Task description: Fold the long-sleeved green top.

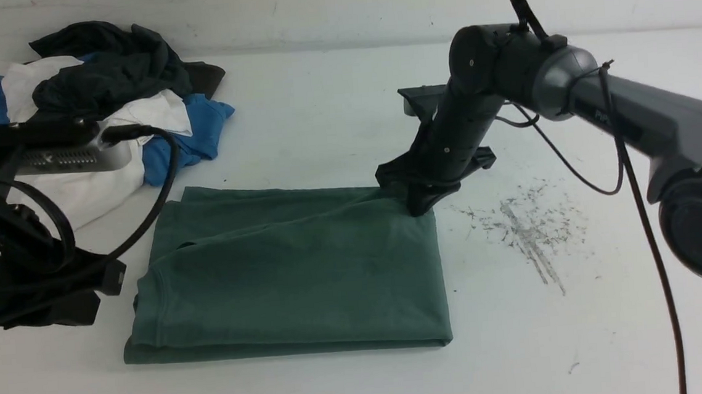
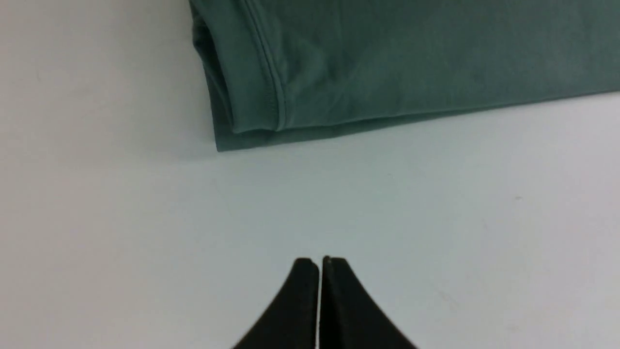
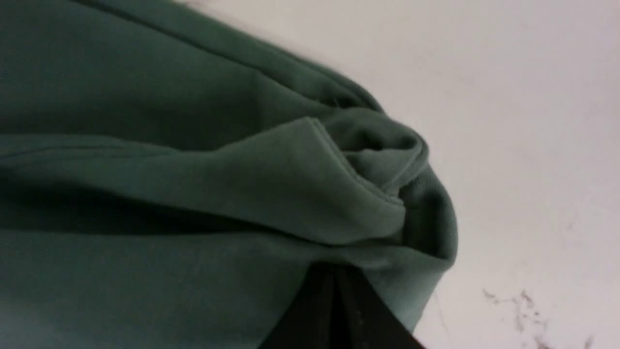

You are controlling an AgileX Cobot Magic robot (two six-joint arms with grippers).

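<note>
The green long-sleeved top lies folded on the desk, long axis left to right. The right hand pinches its far right corner — the left hand, pressed together, hangs off the near left corner.

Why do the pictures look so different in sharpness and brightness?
Front view: even, soft light, green top fairly sharp, near arm parts blurred. Left wrist view: closed left gripper sharp, faint shadow beside the cloth. Right wrist view: fabric fills the left and middle, dim, with deep shadowed folds.
</note>
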